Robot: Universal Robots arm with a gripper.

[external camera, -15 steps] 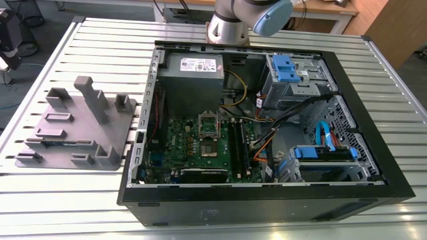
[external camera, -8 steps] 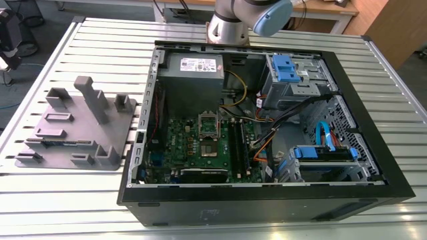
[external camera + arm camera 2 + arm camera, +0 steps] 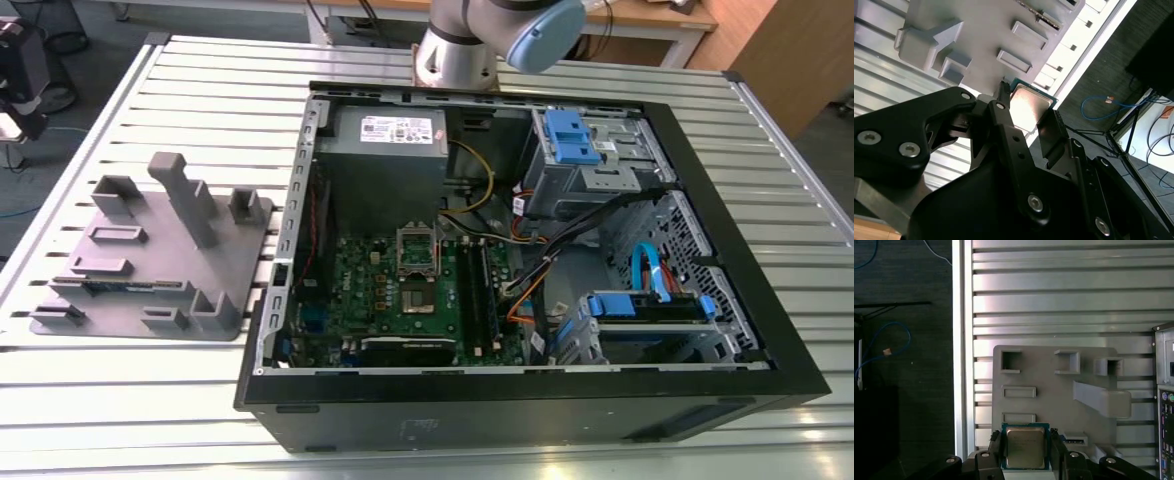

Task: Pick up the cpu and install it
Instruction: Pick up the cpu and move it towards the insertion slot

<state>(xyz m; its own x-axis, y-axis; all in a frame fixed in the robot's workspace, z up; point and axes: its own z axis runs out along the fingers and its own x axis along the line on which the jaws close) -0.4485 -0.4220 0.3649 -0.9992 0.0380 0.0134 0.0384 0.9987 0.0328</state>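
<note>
- The slatted aluminium surface (image 3: 134,400) carries everything on its flat ridges.
- The black tower case (image 3: 534,420) lies open on its side, so the green board (image 3: 354,280) and its metal-framed socket (image 3: 418,250) face up for access.
- The matte grey plastic holder (image 3: 127,265) sits at the exterior view's left of the case. Its moulded pockets and posts park parts.
- The black gripper (image 3: 1025,440) is clamped on the cpu (image 3: 1025,452) by two opposite edges, leaving its face clear.
- The cpu is square, with a shiny silver lid and a green rim. It hangs over the holder, apparently clear of it.
</note>
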